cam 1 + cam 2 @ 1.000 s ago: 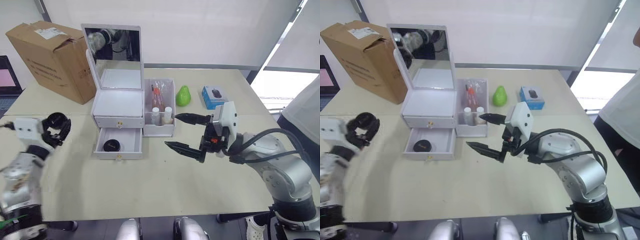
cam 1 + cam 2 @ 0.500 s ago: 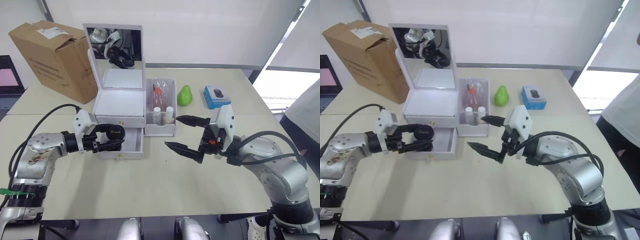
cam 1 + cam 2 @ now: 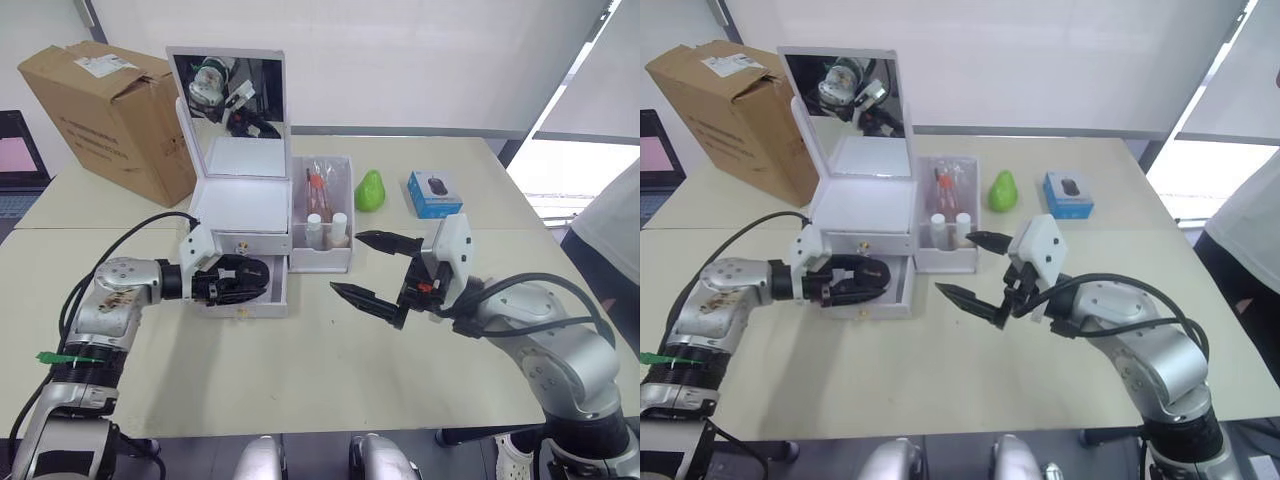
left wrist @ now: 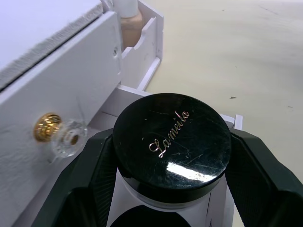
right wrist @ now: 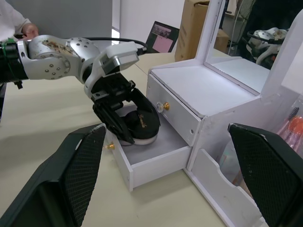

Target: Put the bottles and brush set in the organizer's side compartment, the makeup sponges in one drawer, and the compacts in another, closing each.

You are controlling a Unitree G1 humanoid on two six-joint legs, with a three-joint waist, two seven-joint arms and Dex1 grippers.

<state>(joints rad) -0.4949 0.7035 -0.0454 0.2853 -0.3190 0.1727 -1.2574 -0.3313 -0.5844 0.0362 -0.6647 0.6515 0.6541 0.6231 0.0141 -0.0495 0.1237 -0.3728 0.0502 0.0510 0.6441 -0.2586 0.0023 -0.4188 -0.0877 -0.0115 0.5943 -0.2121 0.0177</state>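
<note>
your left gripper (image 3: 862, 279) grips a compact (image 4: 172, 142) lid-up, right above the open lower drawer (image 5: 152, 152); lower it straight in. your right gripper (image 3: 372, 268) hangs open, farther off.

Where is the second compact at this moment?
The compact is held in the left gripper, just above the open lower drawer of the organizer, on the robot's left.

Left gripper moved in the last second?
Yes. The left gripper, shut on a compact, swung in from the table's left edge to the organizer and now holds it over the open lower drawer.
</note>
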